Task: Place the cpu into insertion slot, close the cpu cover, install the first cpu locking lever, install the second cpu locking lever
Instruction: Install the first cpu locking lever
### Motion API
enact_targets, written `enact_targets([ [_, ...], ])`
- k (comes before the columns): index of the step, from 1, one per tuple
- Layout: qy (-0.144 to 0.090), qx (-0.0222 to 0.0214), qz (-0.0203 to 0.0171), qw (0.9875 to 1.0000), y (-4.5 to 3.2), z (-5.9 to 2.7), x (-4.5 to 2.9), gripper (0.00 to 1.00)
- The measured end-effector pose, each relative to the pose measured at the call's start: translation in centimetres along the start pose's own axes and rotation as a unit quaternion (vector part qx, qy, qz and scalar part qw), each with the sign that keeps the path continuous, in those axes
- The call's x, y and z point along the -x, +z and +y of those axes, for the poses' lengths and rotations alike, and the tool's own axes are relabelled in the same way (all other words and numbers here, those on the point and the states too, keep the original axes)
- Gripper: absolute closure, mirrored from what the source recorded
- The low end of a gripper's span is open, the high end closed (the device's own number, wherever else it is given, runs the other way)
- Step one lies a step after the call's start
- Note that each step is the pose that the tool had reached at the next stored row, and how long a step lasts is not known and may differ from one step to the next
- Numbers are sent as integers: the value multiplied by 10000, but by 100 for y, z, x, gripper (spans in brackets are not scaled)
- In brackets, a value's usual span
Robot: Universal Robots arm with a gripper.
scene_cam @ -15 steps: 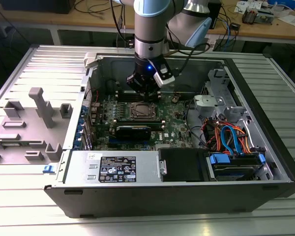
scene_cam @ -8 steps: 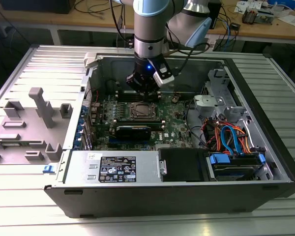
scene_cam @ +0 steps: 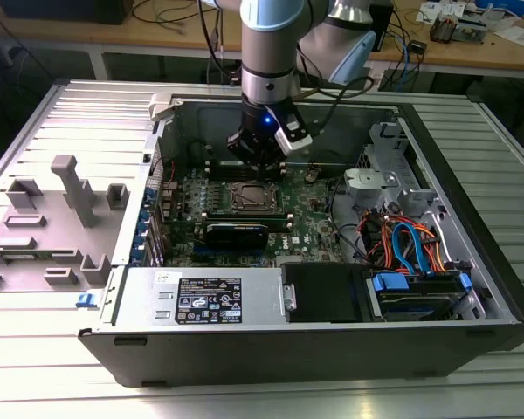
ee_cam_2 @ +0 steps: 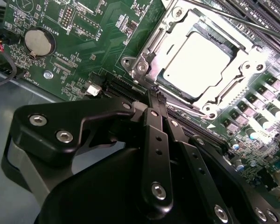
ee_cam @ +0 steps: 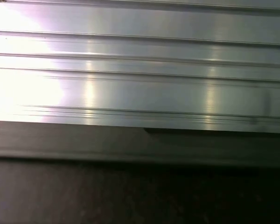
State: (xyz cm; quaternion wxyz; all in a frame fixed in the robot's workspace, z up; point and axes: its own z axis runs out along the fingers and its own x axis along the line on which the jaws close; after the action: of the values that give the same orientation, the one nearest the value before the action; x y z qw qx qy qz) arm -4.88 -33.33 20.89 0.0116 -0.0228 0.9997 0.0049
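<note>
The cpu sits in the slot, silver top up, and the cover looks closed down around it, its window framing the chip. In the exterior view the slot lies mid-board, directly below the gripper. In the second wrist view the gripper tapers to a tip just beside the socket's corner, right by a thin wire lever running along the socket edge; fingers look pressed together, nothing between them. You can't tell whether the tip touches the lever.

Risks, as a guess: the lever is thin and springy, so a tip that catches it off-centre could let it snap away. If you press too low you hit the green board or the small parts near the socket. If the cover isn't fully seated, forcing a lever could stress the chip.

The open case holds the board, a black card, blue and orange cables and a drive. A grey tray sits outside, at the exterior view's left.
</note>
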Motion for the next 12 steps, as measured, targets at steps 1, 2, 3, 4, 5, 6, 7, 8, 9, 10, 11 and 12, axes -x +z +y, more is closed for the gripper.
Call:
enact_targets([
  [1, 0, 1, 0, 10000, 7, 0, 0, 89],
  [2, 0, 1, 0, 10000, 15, 0, 0, 89],
  [3, 0, 3, 0, 10000, 23, 0, -1, 89],
  [4, 0, 5, 0, 10000, 29, 0, -1, 89],
  [5, 0, 5, 1, 10000, 30, -1, -1, 89],
  [6, -1, 5, 5, 10000, 30, -1, 4, 89],
  [7, -1, 5, 6, 10000, 31, -1, 5, 89],
  [8, 1, 6, 7, 10000, 29, 0, 6, 89],
  [9, 0, 13, 8, 10000, 28, -1, 6, 89],
  [10, 1, 20, 7, 10000, 25, 0, 6, 89],
  [11, 0, 31, 6, 10000, 15, 0, 7, 89],
  [12, 1, 34, 5, 10000, 14, 0, 7, 89],
])
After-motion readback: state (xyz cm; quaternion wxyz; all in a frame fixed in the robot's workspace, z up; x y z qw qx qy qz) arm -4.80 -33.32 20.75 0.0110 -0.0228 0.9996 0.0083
